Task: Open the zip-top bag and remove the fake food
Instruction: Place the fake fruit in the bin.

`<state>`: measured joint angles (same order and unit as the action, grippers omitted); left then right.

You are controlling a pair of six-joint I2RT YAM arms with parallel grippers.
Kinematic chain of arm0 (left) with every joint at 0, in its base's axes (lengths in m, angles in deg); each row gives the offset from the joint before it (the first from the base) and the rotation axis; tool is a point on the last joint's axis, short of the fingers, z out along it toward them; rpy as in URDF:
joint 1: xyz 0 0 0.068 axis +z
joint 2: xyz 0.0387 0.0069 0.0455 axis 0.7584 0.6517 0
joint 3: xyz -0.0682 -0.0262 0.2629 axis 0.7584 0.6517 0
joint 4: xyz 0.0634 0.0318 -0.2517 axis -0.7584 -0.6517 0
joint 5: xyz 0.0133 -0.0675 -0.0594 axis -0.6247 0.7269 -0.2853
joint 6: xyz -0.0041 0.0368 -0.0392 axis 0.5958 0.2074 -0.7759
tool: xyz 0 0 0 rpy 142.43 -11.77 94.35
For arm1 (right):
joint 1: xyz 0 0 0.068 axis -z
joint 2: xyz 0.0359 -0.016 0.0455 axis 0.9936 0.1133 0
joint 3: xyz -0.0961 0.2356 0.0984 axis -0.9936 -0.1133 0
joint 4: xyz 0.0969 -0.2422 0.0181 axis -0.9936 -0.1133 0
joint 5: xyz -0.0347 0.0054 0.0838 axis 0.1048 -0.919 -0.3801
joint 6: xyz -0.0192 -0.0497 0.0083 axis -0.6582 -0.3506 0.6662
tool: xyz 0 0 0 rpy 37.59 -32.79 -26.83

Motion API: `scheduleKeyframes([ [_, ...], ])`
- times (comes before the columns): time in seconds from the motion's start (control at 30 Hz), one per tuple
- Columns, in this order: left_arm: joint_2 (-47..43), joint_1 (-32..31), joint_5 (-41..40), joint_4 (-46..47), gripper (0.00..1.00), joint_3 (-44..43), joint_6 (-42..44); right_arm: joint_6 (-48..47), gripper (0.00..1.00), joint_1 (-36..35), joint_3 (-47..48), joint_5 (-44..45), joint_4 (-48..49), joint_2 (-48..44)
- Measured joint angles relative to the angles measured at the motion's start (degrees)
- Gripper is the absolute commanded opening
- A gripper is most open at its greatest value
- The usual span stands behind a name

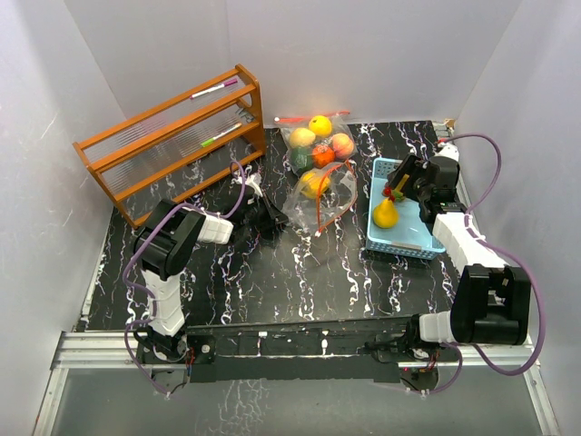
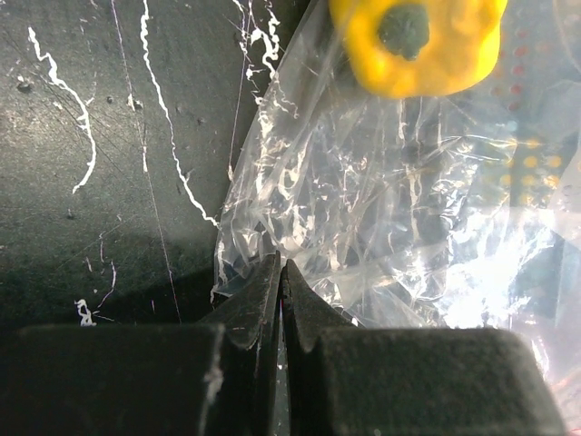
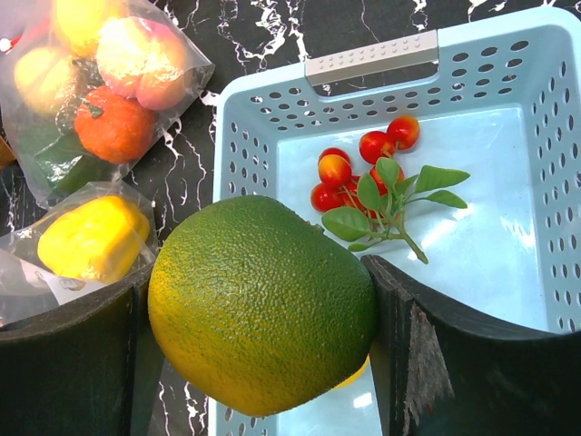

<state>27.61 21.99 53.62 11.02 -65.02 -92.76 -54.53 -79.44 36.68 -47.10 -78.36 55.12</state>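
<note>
Fruit (image 3: pixel 254 318), green and yellow, sits clamped in right hand (image 3: pixel 263 272) above basket (image 3: pixel 263 118), cherries (image 3: pixel 363 163) just beyond it; left hand (image 2: pixel 281 282) pinched tight on bag (image 2: pixel 381 209) edge.

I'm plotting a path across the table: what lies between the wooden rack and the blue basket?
The zip-top bag of fake food lies there on the table, the left gripper pinching its edge. The top view shows it.
</note>
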Motion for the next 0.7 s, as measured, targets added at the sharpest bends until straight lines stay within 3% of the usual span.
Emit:
scheduleKeyframes([
  [0.37, 0.0, 0.0, 0.28, 0.2, 0.0, 0.0, -0.15, 0.48, 0.66, 0.57, -1.14, 0.02, 1.22, 1.64],
  [0.43, 0.0, 0.0, 0.39, 0.22, 0.0, 0.0, -0.17, 0.63, 0.73, 0.57, -1.25, 0.02, 1.29, 2.38],
  [0.53, 0.0, 0.0, 0.44, 0.24, 0.0, 0.0, -0.17, 0.92, 0.96, 0.59, -1.79, 0.04, 1.36, 2.97],
  [0.7, 0.0, 0.0, 0.66, 0.26, 0.0, 0.0, -0.22, 0.76, 0.98, 0.61, -1.97, 0.66, 1.31, 3.06],
])
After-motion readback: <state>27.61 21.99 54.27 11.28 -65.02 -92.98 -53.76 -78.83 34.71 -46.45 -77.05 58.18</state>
